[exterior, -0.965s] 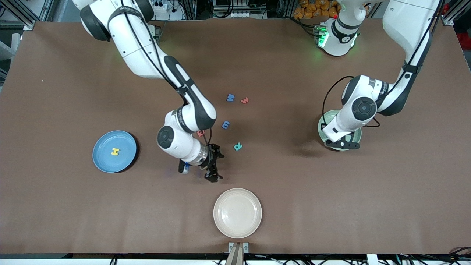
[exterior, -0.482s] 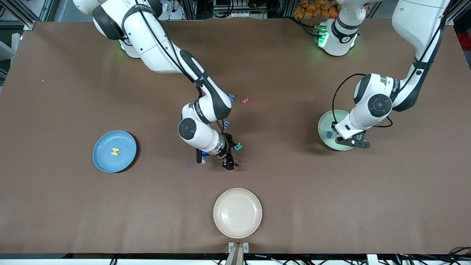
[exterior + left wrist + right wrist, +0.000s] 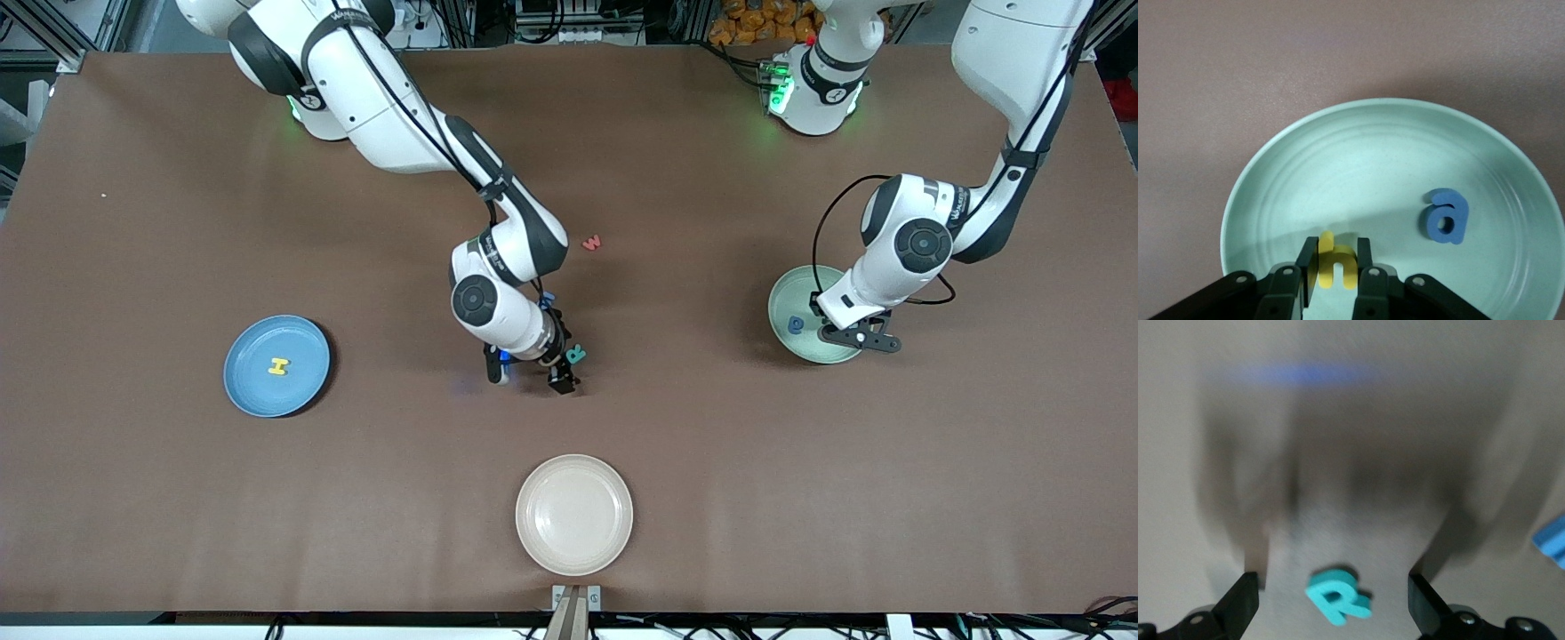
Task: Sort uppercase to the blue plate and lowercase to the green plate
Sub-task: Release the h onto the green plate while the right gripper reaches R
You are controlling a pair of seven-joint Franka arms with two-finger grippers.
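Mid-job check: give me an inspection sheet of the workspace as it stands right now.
Surface: brown table, flat.
Job's things: yellow H lies in the blue plate; blue a lies in the green plate; teal R, red w and a blue letter lie on the table.
Clutter: cream plate, nearer the front camera than the loose letters.
Grippers: left gripper over the green plate, shut on the yellow h; right gripper open, its fingers either side of the teal R.
Cables: black cable loops beside the left arm.
Surroundings: metal frame and wiring by the bases.
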